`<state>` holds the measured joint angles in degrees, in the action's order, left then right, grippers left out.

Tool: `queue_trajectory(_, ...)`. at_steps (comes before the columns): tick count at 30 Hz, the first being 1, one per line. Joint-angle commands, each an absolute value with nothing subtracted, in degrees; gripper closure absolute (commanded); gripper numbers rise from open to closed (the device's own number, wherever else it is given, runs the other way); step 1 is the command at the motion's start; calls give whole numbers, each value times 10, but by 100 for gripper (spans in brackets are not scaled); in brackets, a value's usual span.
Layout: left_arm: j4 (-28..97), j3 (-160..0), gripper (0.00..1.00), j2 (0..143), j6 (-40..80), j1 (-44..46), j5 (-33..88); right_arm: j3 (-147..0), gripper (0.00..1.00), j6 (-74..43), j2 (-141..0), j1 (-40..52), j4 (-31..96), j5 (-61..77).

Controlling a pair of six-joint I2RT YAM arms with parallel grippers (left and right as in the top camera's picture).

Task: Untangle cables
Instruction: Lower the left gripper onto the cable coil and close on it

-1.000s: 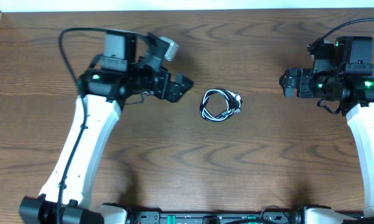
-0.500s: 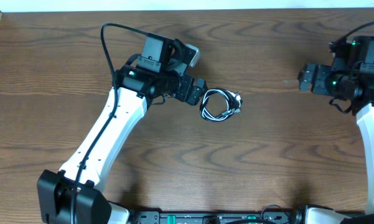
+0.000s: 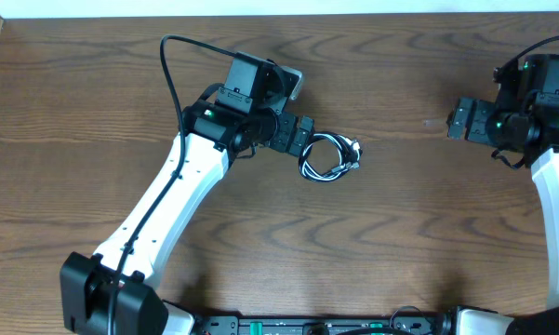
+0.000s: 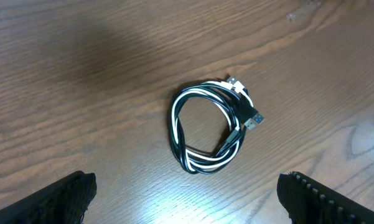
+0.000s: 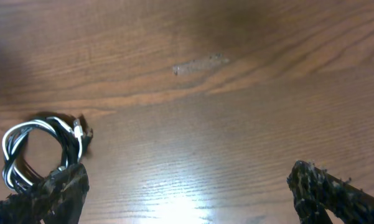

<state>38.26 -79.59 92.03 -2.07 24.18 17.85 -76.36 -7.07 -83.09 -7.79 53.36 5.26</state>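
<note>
The cables [image 3: 327,156] are thin black and white cords wound together in one small coil with plug ends at its right side, lying on the wooden table [image 3: 260,242]. In the left wrist view the cables [image 4: 211,132] lie just ahead of my fingers. My left gripper [image 3: 303,136] hovers at the coil's left edge, open, nothing between its jaws. My right gripper [image 3: 458,121] stands open far to the right, empty. In the right wrist view the cables [image 5: 40,152] show at the far left, partly hidden behind my left fingertip [image 5: 59,186].
A faint pale scuff [image 5: 199,63] marks the wood ahead of the right gripper. The table's back edge [image 3: 279,13] runs along the top of the overhead view. Both white arms reach in from the front corners.
My left arm has swung right across the table until its gripper reached the coil's left edge. The right gripper drew back a little to the right. The cables have not moved.
</note>
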Motion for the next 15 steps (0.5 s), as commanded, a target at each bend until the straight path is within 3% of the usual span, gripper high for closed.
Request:
queue_trajectory(1,380,-804,1,944,-2,245,172,-775,1,-88,-834,-79,540,46)
queue_trajectory(5,366,-803,0,974,2,258,173,-775,1,-100,-834,-79,550,46)
queue_trajectory(11,340,-803,11,1023,1,292,144,-769,1,-107,-834,-78,564,49)
queue_trajectory(15,328,-803,11,1044,1,312,103,-761,1,-107,-834,-78,571,48)
